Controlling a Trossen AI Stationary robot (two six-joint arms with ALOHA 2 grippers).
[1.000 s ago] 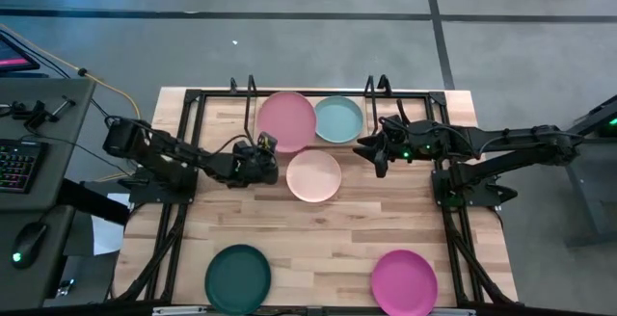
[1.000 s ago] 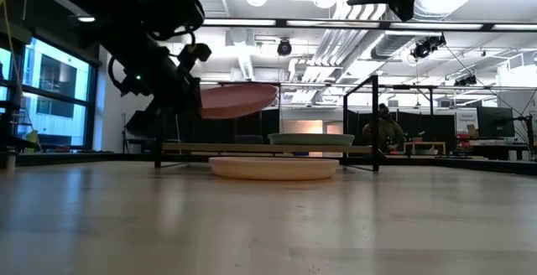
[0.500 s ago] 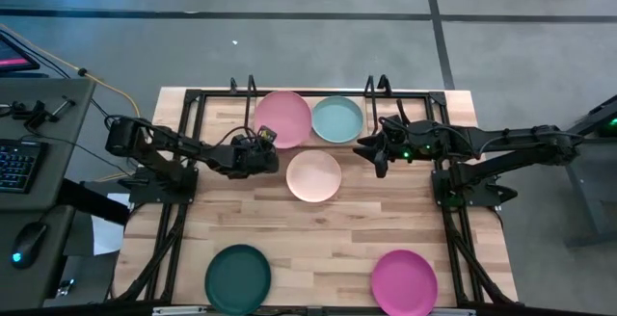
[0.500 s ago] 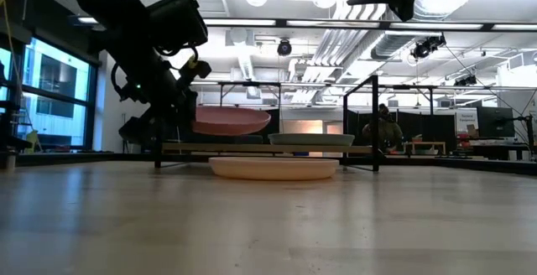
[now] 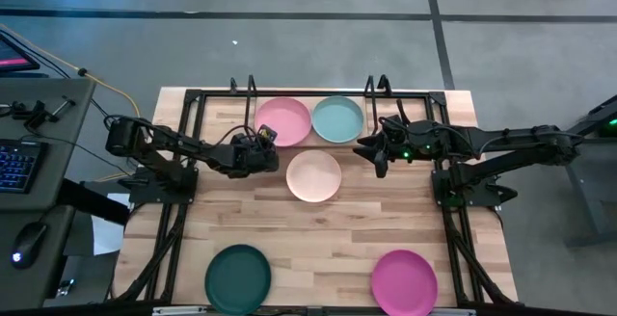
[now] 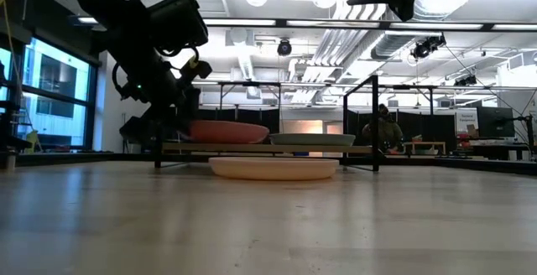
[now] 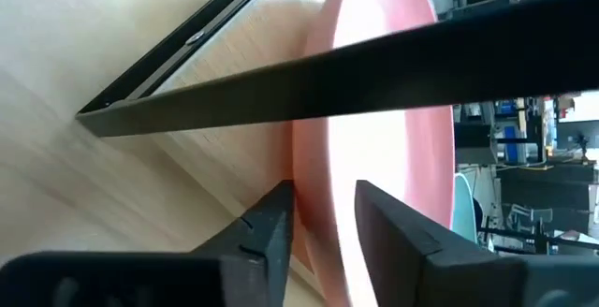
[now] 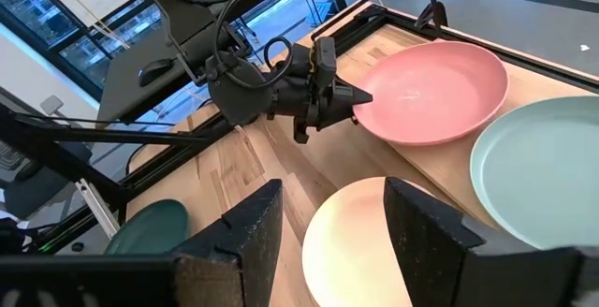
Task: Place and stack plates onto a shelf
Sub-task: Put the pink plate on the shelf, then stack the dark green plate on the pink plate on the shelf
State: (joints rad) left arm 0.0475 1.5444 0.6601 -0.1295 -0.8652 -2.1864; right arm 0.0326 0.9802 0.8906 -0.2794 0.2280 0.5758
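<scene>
Plates are what I am tracking, and the light pink plate (image 5: pixel 283 120) matters now: it sits at the upper middle of the high view, on the left half of the shelf (image 5: pixel 251 92), with the pale teal plate (image 5: pixel 338 118) just beside it on the right half. My left gripper (image 5: pixel 262 146) is at the pink plate's lower-left edge; in the left wrist view its two fingers (image 7: pixel 271 232) straddle the rim (image 7: pixel 323 204), one on each face, and they are opening to release that plate. In the low view the plate (image 6: pixel 228 131) looks level and down at the rack's base, though I cannot tell for sure that it rests there.

The relation the next move turns on: the plate lies up and to the right of the left gripper in the high view, so I judge that letting go and backing out means drawing down and to the left, along the arm's own line, away from the rack's upright wire.

The cream plate (image 5: pixel 314 175) lies on the table just below the two shelved plates, between both grippers. My right gripper (image 5: pixel 378 152) hovers at the right of it, fingers spread with nothing between them, and looks a little farther from it than the left. The dark green plate (image 5: pixel 238 278) and magenta plate (image 5: pixel 404 282) wait at the lower edge, well apart from either arm.
</scene>
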